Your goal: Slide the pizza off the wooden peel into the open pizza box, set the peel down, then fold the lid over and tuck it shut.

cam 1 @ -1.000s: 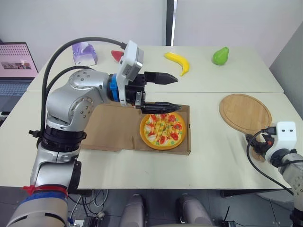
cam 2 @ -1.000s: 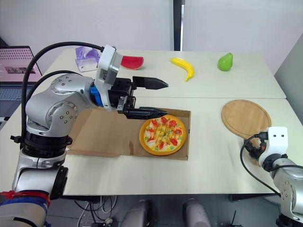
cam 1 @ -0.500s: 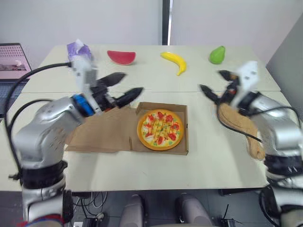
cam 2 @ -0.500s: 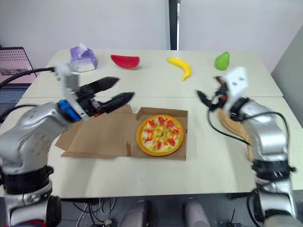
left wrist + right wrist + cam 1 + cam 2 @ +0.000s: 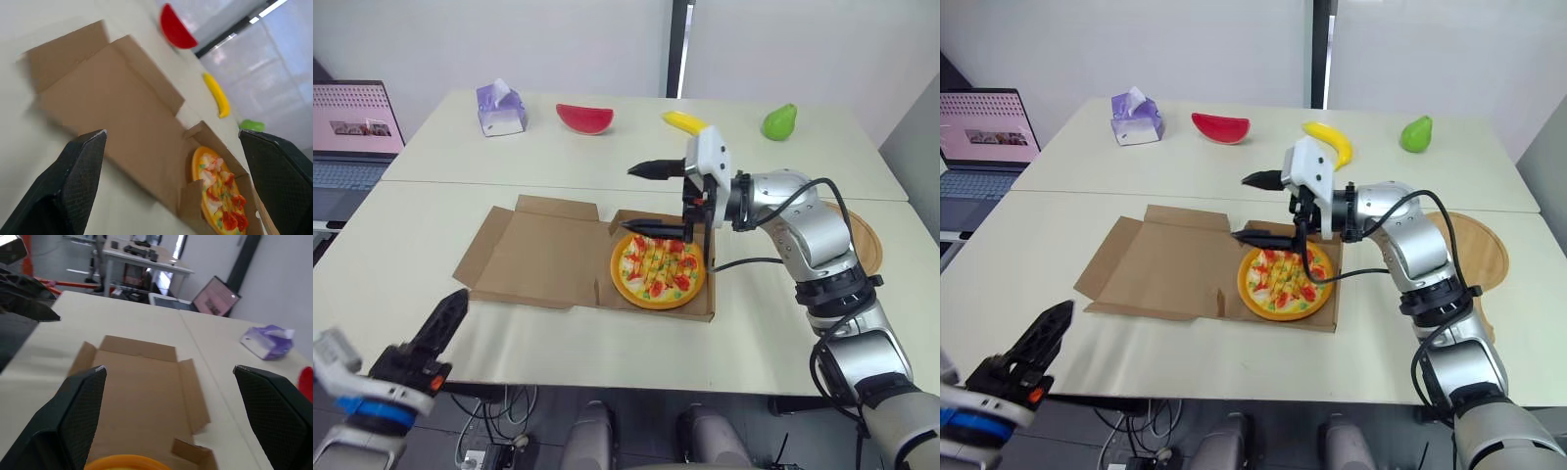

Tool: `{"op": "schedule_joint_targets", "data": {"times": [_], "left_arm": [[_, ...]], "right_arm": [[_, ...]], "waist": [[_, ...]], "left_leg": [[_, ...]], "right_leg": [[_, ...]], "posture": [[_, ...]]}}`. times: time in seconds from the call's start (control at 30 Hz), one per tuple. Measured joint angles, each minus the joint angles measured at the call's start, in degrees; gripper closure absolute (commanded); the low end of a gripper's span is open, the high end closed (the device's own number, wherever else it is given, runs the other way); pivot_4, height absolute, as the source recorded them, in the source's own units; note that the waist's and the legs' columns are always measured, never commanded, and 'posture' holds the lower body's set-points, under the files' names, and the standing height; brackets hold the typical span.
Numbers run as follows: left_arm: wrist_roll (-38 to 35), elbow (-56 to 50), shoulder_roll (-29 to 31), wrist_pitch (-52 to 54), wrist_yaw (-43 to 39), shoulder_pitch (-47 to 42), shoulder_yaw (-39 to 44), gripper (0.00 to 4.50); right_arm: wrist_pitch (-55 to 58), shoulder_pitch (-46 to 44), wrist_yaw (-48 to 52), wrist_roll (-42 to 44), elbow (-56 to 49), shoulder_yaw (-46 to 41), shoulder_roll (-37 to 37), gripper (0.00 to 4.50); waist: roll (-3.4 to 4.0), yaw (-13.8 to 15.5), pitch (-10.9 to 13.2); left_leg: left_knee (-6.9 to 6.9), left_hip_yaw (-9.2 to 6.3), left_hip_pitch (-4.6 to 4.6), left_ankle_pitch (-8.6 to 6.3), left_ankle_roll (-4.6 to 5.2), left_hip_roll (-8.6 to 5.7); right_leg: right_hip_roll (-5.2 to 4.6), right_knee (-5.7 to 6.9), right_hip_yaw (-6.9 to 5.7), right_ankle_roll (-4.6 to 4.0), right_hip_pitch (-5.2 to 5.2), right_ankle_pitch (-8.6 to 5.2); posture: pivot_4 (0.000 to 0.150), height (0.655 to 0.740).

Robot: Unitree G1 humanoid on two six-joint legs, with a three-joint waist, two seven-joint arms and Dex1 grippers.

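Observation:
The pizza [image 5: 658,271] lies in the tray of the open cardboard pizza box [image 5: 710,299]. The box lid [image 5: 543,257] lies flat on the table to the left of the pizza. My right gripper [image 5: 628,200] is open and hovers over the far left edge of the pizza, pointing left, with nothing between its fingers. My left gripper [image 5: 171,133] is open and low at the near left table edge, just short of the lid. The round wooden peel [image 5: 867,235] lies on the table at the right, partly hidden behind my right arm.
Along the far table stand a purple tissue box [image 5: 501,108], a watermelon slice [image 5: 585,117], a banana [image 5: 677,119] and a green pear [image 5: 779,121]. A laptop [image 5: 352,132] sits off the table's far left.
My left arm has pulled back from over the box to the near left table edge. My right arm has swung in from the right to hover over the pizza. The camera has shifted.

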Motion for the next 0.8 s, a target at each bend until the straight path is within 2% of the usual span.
{"op": "schedule_joint_targets", "data": {"times": [0.07,0.2,0.47,0.6,0.8], "left_arm": [[-0.11,0.17,-0.66,-1.47,-0.95,3.03,-0.62,0.00],[0.99,5.10,-1.74,-5.83,-1.06,1.75,-3.79,0.00],[4.78,16.19,3.16,-7.73,-0.81,-8.74,-11.36,0.00],[5.28,21.78,6.22,-7.53,0.18,-13.71,-12.32,0.00],[7.50,26.64,7.78,-6.95,0.08,-17.89,-12.40,0.00]], "right_arm": [[0.88,-0.41,0.60,0.68,-1.32,0.06,0.19,0.05],[2.37,-0.59,0.67,0.69,-3.38,0.38,0.17,0.05],[4.63,-0.37,-0.60,0.56,-7.40,0.51,-1.21,0.05],[6.02,-0.11,-1.64,0.57,-8.86,0.37,-2.56,0.05],[7.48,0.63,-3.19,0.57,-10.96,0.09,-4.33,0.05]], "waist": [[0.00,-0.10,0.00],[-0.01,-0.10,-0.01],[-0.04,-0.33,-0.05],[-0.03,-0.35,-0.05],[-0.04,-0.36,-0.05]], "left_leg": [[-0.02,0.08,0.01,0.00,0.00,-0.05],[-0.02,0.15,0.01,0.00,0.00,-0.12],[-0.11,0.24,-0.02,0.00,0.00,-0.08],[-0.12,0.16,-0.01,0.00,0.00,-0.02],[-0.13,0.19,-0.02,0.00,-0.01,-0.04]], "right_leg": [[0.23,-0.02,-0.01,-0.01,-0.01,-0.01],[0.43,-0.08,-0.02,-0.06,-0.03,-0.02],[0.49,-0.05,0.01,-0.08,-0.16,0.00],[0.52,-0.02,-0.04,-0.13,-0.18,0.02],[0.48,-0.03,-0.03,-0.12,-0.18,0.03]], "posture": [[0.150,0.7400],[0.150,0.7400],[0.150,0.7400],[0.150,0.7400],[0.150,0.7400]]}}
